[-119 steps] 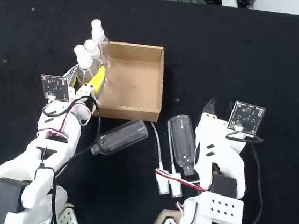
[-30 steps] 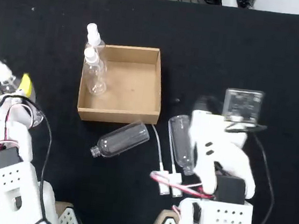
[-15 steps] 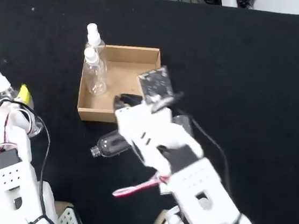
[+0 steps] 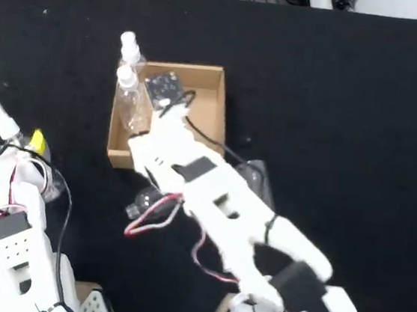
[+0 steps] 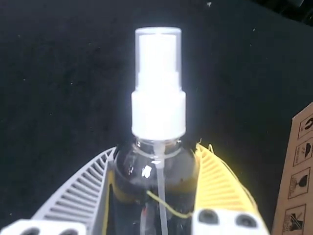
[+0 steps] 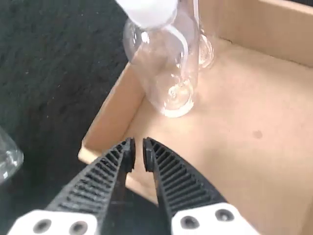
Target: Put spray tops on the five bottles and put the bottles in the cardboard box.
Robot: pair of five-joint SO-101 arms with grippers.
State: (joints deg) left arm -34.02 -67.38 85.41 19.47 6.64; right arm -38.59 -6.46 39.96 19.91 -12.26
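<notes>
your left hand pinches a capped bottle; your right hand, pressed together, hangs over the cardboard box corner.

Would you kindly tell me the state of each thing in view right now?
Left gripper: shut on a capped bottle.
Right gripper: shut, empty, above the cardboard box's edge.
Boxed bottles: upright, capped.
Table bottle: lying down, no cap.
Cardboard box: open-topped.
</notes>
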